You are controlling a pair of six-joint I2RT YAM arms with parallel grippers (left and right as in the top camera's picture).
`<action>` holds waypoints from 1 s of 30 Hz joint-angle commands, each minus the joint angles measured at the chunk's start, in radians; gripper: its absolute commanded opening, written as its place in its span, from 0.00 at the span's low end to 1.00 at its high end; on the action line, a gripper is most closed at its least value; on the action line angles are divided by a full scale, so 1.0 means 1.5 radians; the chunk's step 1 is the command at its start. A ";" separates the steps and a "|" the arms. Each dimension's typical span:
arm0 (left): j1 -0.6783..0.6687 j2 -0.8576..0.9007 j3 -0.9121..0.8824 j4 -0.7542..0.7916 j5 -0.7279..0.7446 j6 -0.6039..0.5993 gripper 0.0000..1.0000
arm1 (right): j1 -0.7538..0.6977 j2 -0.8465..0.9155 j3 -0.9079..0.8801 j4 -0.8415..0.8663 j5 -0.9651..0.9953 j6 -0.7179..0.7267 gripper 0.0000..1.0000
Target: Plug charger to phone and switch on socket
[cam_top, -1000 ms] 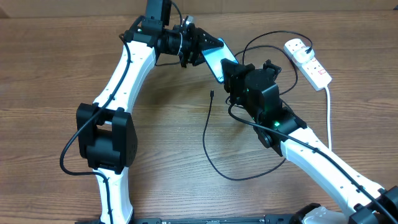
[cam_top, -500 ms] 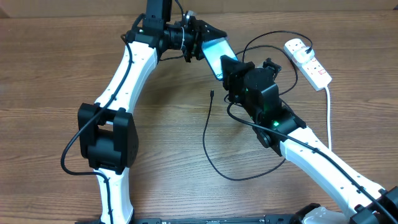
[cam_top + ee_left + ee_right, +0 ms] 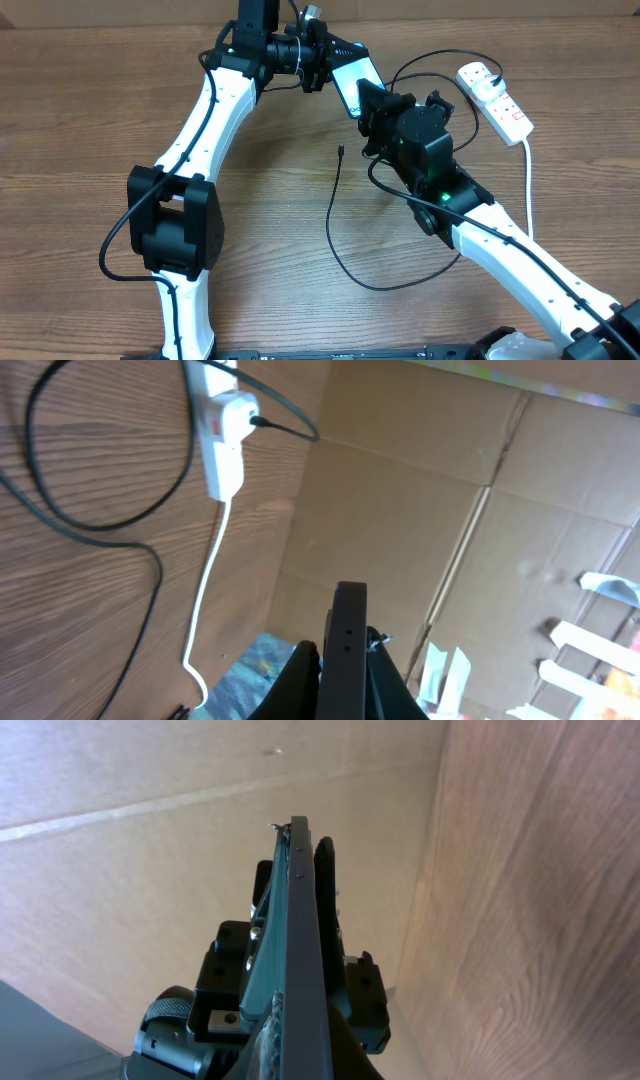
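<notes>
Gripping the phone from opposite ends, the left gripper and right gripper both have their jaws closed on its thin body, holding it above the wooden table. The charger lies loose below, its tip unplugged. The socket sits at the far right.

the phone runs edge-on from 6 toward 12 o'clock, pinched by the left gripper, wooden table at 3 o'clock.

The surface is matt brown wood grain. The socket is smooth white plastic, the charger matt black, the phone glossy-screened. The far wall is dull brown cardboard.
</notes>
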 commanded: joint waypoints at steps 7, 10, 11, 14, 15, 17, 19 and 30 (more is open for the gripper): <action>-0.021 -0.023 0.016 0.085 -0.009 -0.029 0.04 | 0.039 0.004 -0.005 -0.030 -0.160 -0.084 0.04; -0.017 -0.023 0.016 0.085 -0.006 -0.015 0.04 | 0.039 0.004 -0.005 -0.029 -0.148 -0.107 0.16; -0.014 -0.023 0.016 0.085 -0.002 -0.005 0.05 | 0.038 0.004 -0.005 -0.028 -0.143 -0.124 0.19; -0.006 -0.023 0.016 0.082 0.004 0.022 0.04 | 0.038 0.004 -0.005 -0.021 -0.123 -0.187 0.29; -0.004 -0.023 0.016 0.079 0.004 0.025 0.04 | 0.038 0.004 -0.005 -0.019 -0.120 -0.195 0.32; 0.002 -0.023 0.016 0.075 0.004 0.031 0.04 | 0.035 0.004 -0.005 -0.008 -0.115 -0.233 0.36; 0.009 -0.023 0.016 0.063 0.004 0.040 0.04 | 0.024 0.002 -0.003 -0.007 -0.116 -0.270 0.37; 0.112 -0.023 0.016 0.028 0.001 0.098 0.04 | -0.040 -0.035 -0.002 -0.113 -0.273 -0.490 0.44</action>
